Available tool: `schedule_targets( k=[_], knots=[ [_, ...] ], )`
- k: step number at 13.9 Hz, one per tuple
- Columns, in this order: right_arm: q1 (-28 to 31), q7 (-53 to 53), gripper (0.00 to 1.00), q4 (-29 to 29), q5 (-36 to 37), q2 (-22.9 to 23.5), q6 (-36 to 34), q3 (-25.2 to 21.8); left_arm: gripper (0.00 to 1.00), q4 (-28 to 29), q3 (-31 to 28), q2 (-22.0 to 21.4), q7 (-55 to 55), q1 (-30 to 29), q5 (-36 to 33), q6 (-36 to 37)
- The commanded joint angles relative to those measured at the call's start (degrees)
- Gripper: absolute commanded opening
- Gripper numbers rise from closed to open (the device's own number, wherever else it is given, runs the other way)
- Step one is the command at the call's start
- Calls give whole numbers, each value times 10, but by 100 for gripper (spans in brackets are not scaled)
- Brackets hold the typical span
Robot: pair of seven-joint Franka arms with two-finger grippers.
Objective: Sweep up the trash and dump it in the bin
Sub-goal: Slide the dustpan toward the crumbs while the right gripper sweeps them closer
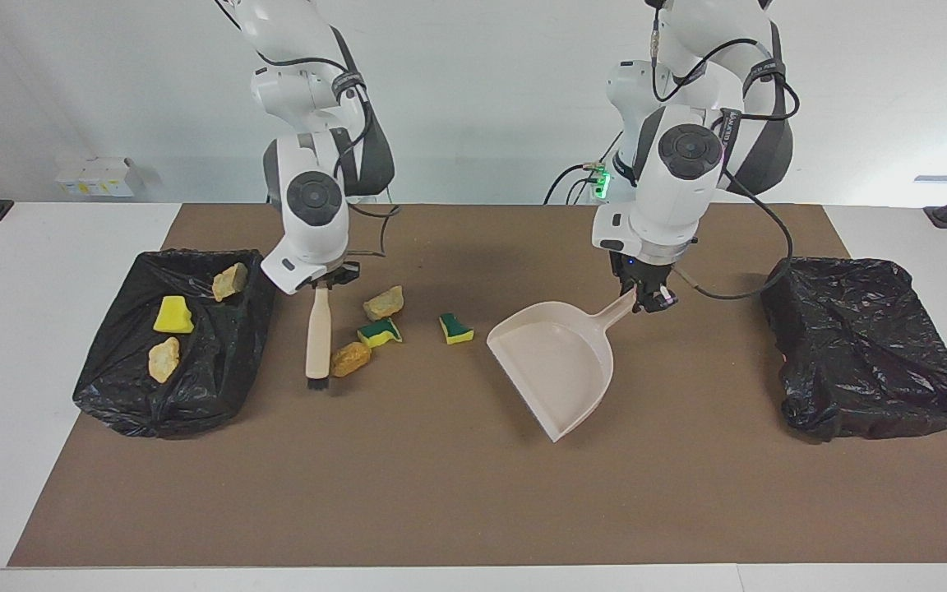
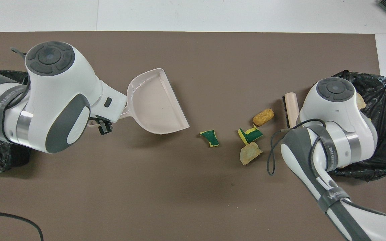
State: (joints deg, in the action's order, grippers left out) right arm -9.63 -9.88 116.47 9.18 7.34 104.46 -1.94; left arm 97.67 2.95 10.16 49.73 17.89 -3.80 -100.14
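Observation:
Loose trash lies mid-mat: a tan chunk (image 1: 384,302), a green-and-yellow sponge (image 1: 379,332), an orange-brown nugget (image 1: 350,358) and a second sponge (image 1: 456,328) apart from them, toward the dustpan. My right gripper (image 1: 323,282) is shut on the handle of the beige brush (image 1: 318,333), whose bristles hang at the mat between the nugget and the bin (image 1: 219,370). My left gripper (image 1: 644,298) is shut on the handle of the beige dustpan (image 1: 556,362), held at a slant, its mouth (image 2: 175,98) turned toward the trash. The bin holds a yellow sponge (image 1: 172,315) and two tan chunks.
A second black-lined bin (image 1: 868,345) sits at the left arm's end of the table, with nothing showing in it. The brown mat (image 1: 441,493) covers the table's middle. In the overhead view, my right wrist covers part of the bin (image 2: 385,134) with trash.

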Motion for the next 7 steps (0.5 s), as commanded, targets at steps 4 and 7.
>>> schedule_targets(
  k=[4,7],
  knots=[
    [8,25,0,103,-14,-57,93,10,0,101,5,-66,97,-17,-13,-26],
    [-6,11,0,108,-68,-51,99,10,0,191,7,-114,97,-6,-32,-93]
  ],
)
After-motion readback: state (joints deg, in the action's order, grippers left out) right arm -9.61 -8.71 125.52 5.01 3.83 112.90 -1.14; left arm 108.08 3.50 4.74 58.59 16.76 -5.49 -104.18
